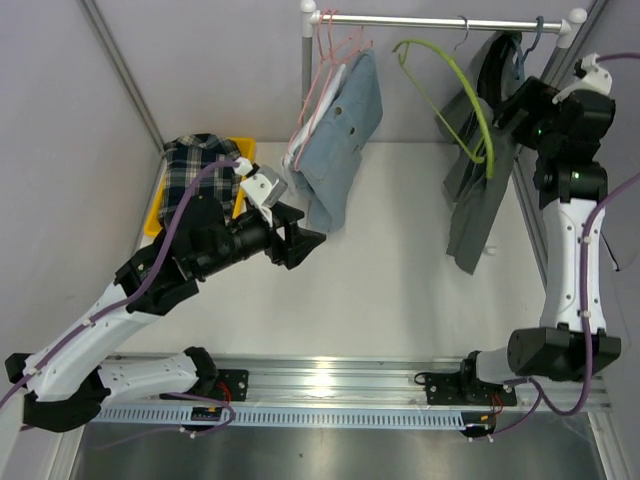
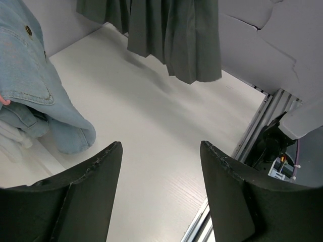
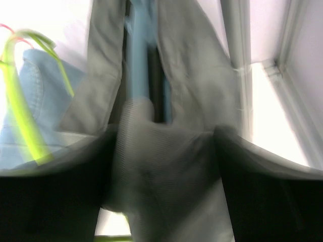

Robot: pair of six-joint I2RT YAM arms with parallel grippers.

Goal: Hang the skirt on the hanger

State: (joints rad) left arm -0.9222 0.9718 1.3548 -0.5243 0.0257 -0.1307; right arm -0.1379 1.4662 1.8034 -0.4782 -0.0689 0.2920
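Note:
A grey skirt (image 1: 470, 210) hangs from the rail (image 1: 440, 18) at the back right, on a blue hanger (image 1: 535, 35). An empty green hanger (image 1: 470, 100) hangs beside it. My right gripper (image 1: 508, 98) is up at the skirt's top. In the right wrist view its jaws (image 3: 166, 146) stand wide apart with grey skirt cloth (image 3: 166, 171) bunched between them, the blue hanger (image 3: 136, 60) behind; the view is blurred. My left gripper (image 1: 305, 238) is open and empty over mid table (image 2: 161, 151), with the skirt's hem (image 2: 171, 35) far ahead of it.
A light blue denim garment (image 1: 340, 140) hangs on a pink hanger (image 1: 325, 60) at the rail's left, close to my left gripper, and shows in the left wrist view (image 2: 30, 80). A plaid shirt (image 1: 200, 165) lies in a yellow bin (image 1: 155, 215) at the far left.

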